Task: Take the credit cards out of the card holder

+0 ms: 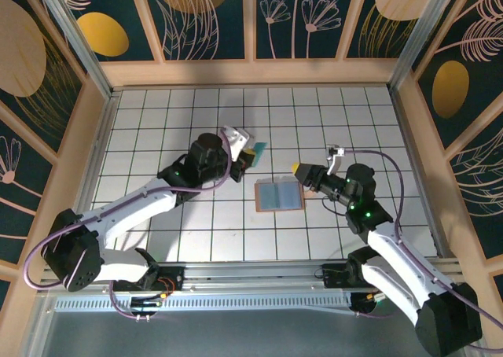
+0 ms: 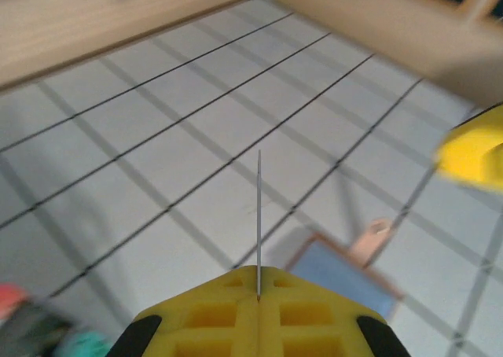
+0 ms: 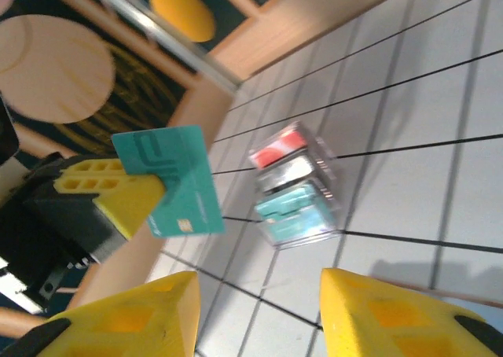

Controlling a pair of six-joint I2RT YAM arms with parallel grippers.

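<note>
While the left gripper (image 2: pixel 259 292) pinches a teal credit card (image 3: pixel 177 184) by one edge, jaws shut on it and raised above the table (image 1: pixel 149 113), the right gripper (image 3: pixel 258 288) faces it with jaws partly apart and nothing between them. The card holder (image 1: pixel 279 193) lies open and flat between the two arms. This reads as the carry-away step: the card next needs setting down on bare tiles, clear of the clear box (image 3: pixel 297 185) lying nearby. Free tiles run toward the wooden wall (image 1: pixel 102 137); with the grippers close together, the right one likely should back off first.
</note>
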